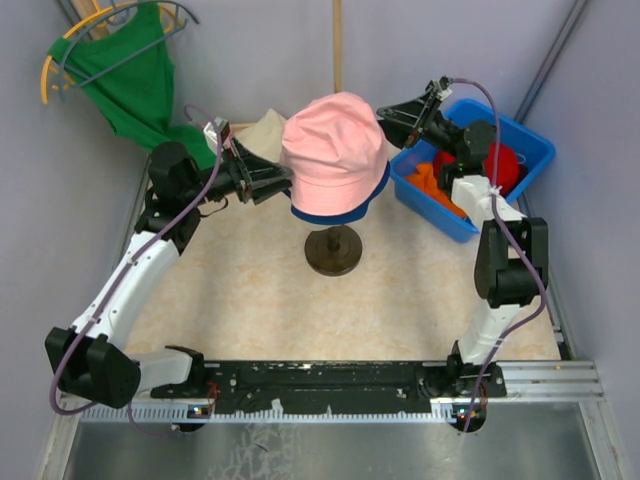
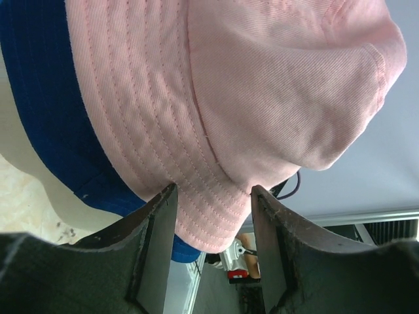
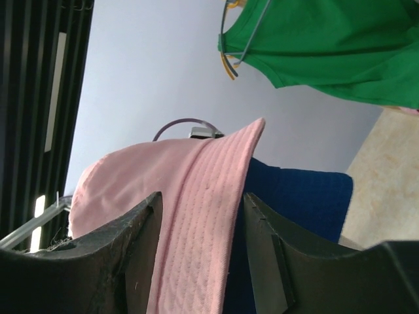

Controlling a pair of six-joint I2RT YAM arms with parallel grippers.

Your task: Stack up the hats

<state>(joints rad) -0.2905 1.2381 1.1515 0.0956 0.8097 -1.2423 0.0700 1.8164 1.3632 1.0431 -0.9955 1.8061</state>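
A pink bucket hat [image 1: 335, 150] sits over a navy blue hat [image 1: 345, 215] on a dark stand [image 1: 333, 250] at mid-table. My left gripper [image 1: 285, 180] is open at the stack's left side. In the left wrist view the pink brim [image 2: 229, 85] hangs between the spread jaws of the gripper [image 2: 213, 196], with the navy hat [image 2: 39, 98] beside it. My right gripper [image 1: 385, 112] is open at the right side. In the right wrist view the pink brim [image 3: 196, 196] runs between its jaws [image 3: 200, 203], unpinched, with the navy hat [image 3: 294, 196] behind. An orange hat [image 1: 432, 185] and a red one [image 1: 505, 165] lie in the bin.
A blue bin [image 1: 530, 145] stands at the back right, close to the right arm. A green garment on a hanger [image 1: 130, 75] hangs at the back left and shows in the right wrist view [image 3: 327, 46]. A beige cloth [image 1: 262, 130] lies behind the left gripper.
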